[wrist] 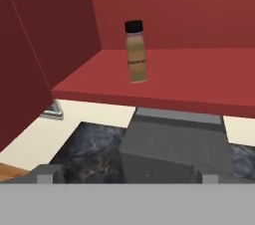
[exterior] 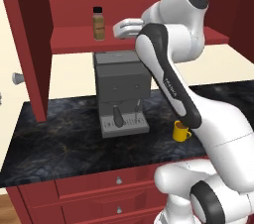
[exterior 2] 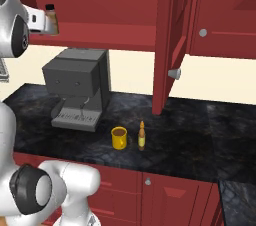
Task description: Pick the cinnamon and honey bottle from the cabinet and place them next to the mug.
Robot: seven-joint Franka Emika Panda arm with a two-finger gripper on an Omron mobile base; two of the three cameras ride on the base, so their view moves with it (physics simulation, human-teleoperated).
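On the cabinet (exterior: 30, 44) shelf, toward its left end, the cinnamon (exterior: 98, 24) stands upright, a small black-capped jar with a tan label. Just right of it hovers the gripper (exterior: 118, 29), its fingers spread wide and holding nothing, level with the jar but not touching. Below sits the grey coffee machine (exterior: 120, 89) on the dark counter (exterior: 59, 139). Farther right the yellow mug (exterior 2: 119, 138) stands with the honey bottle (exterior 2: 142, 137) just beside it. The jar looks light, rigid and smooth-sided, likely slippery and easy to topple; a squeeze across the labelled body, below the cap, seems safest.
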